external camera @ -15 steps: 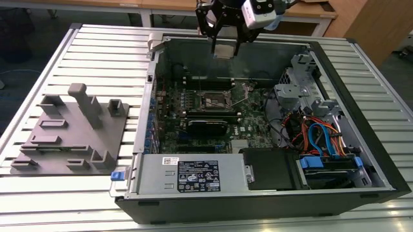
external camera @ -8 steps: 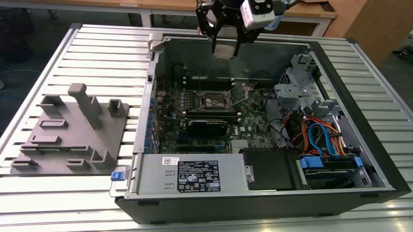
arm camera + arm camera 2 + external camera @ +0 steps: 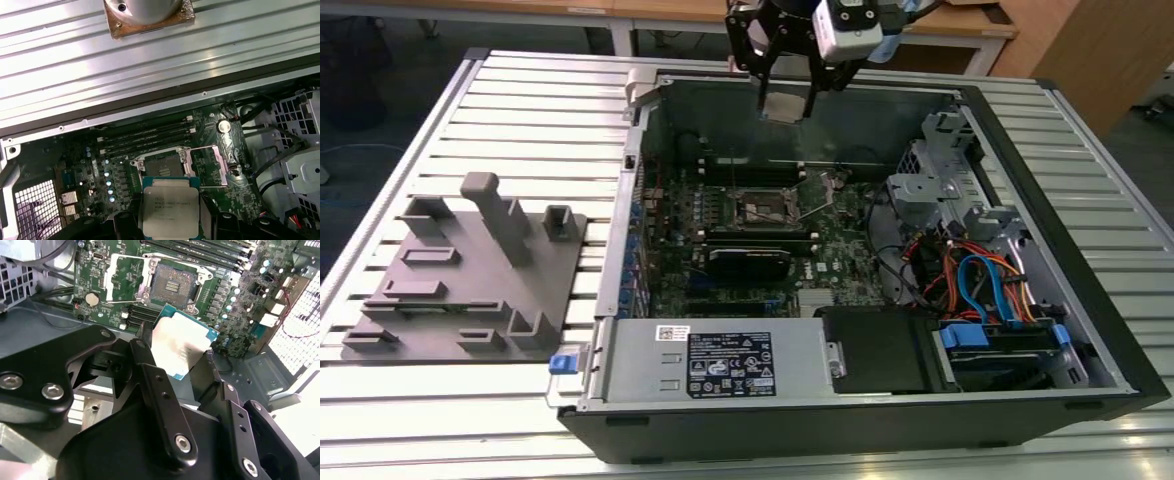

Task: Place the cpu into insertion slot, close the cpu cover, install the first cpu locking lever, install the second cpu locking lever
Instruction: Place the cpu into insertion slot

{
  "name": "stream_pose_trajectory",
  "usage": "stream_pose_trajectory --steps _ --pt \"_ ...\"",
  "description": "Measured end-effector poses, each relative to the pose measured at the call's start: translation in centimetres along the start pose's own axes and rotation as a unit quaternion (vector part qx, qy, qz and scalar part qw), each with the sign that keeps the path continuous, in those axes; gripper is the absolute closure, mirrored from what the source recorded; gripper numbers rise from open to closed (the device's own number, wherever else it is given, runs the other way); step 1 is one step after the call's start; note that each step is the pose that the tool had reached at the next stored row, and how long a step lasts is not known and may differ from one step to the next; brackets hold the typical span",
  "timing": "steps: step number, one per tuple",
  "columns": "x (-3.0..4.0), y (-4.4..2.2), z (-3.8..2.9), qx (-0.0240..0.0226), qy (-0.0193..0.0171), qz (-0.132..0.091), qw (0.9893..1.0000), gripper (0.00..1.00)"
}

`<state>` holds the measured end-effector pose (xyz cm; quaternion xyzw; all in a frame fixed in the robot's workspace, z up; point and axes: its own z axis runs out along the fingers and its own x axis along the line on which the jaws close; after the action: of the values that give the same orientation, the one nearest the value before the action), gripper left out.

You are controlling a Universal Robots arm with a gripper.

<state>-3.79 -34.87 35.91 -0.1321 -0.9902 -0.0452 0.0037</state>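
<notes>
My gripper (image 3: 786,92) hangs over the far wall of the open computer case, shut on the cpu (image 3: 786,106), a flat silvery square. In both wrist views the cpu (image 3: 182,342) (image 3: 171,210) sits between the black fingers (image 3: 150,370), held by two opposite edges. The insertion slot (image 3: 762,208) (image 3: 172,286) (image 3: 162,164) lies bare on the green motherboard, below and apart from the cpu. The cpu cover (image 3: 127,277) (image 3: 209,165) is swung open beside the slot.
A grey fixture plate (image 3: 467,280) with upright blocks lies on the slatted table (image 3: 520,90), at the exterior view's left. Inside the case are a power supply (image 3: 720,360), a drive cage (image 3: 934,190), coloured cables (image 3: 987,285) and long memory slots (image 3: 145,137).
</notes>
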Motion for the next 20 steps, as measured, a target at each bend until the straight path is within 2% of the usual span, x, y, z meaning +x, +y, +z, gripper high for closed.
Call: stream_pose_trajectory --steps 8,20 --pt "0.0 -0.01 0.06 -0.0007 -0.0032 0.037 0.9993 0.46" --pt "0.0 -0.01 0.07 -0.0009 -0.0038 0.043 0.9991 0.46"
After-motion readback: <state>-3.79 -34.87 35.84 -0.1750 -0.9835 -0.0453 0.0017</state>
